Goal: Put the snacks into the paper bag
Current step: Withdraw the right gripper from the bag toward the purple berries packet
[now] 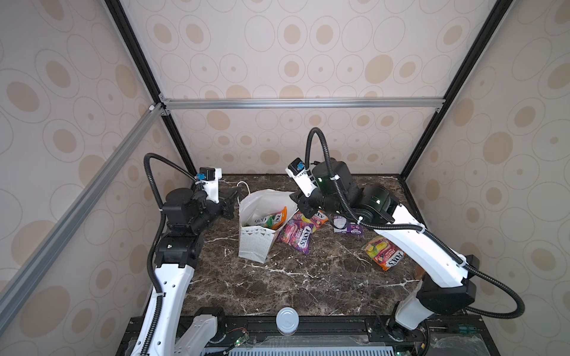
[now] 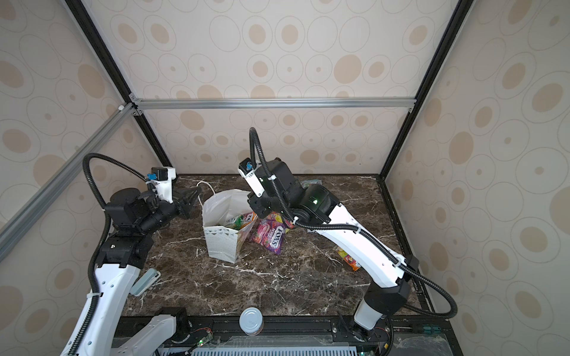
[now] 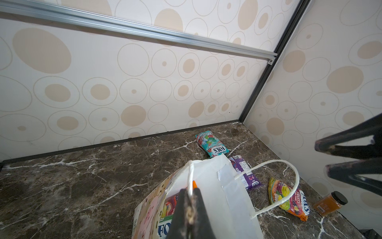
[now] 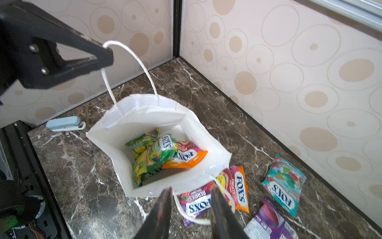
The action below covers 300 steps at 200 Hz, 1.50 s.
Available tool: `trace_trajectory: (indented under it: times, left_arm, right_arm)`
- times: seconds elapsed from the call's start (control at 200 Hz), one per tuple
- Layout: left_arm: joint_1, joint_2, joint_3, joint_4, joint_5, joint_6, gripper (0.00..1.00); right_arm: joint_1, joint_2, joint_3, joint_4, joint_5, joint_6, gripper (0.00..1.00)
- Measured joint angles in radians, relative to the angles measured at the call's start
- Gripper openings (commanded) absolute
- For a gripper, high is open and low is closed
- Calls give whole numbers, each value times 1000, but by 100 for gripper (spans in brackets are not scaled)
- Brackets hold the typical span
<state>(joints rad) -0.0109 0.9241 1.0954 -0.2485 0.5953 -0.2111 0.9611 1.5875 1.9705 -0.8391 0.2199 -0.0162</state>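
Note:
The white paper bag stands open mid-table. My left gripper is shut on its far cord handle. A green snack packet and an orange one lie inside. My right gripper hangs open by the bag's right rim, above a purple berries packet, nothing gripped. On the table lie a magenta-orange packet, a teal one, a purple one and an orange-yellow one.
A pale blue stapler lies left of the bag near the left arm. An amber jar stands by the right wall. A white round cap sits at the front edge. Patterned walls close in three sides.

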Motion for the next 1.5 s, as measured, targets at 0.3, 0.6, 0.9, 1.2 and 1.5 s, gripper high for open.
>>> trace_trajectory:
  times: [0.3,0.6,0.9,1.2,1.5]
  left_arm:
    - [0,10,0,-1,0,-2,0]
    - [3,24,0,-3,-15,0,0]
    - [3,34,4,-17,-17,1,0]
    - [3,76,4,-17,-31,1,0]
    - [3,71,5,-20,-58,1,0]
  right_arm:
    - [0,-260,-319,34,109,98,35]
    - [0,-495,-567,17,162,242,35]
    - [0,-532,-676,16,138,311,37]
    - [0,-550,-845,96,37,322,37]
    - [0,-577,-1113,317,-116,318,39]
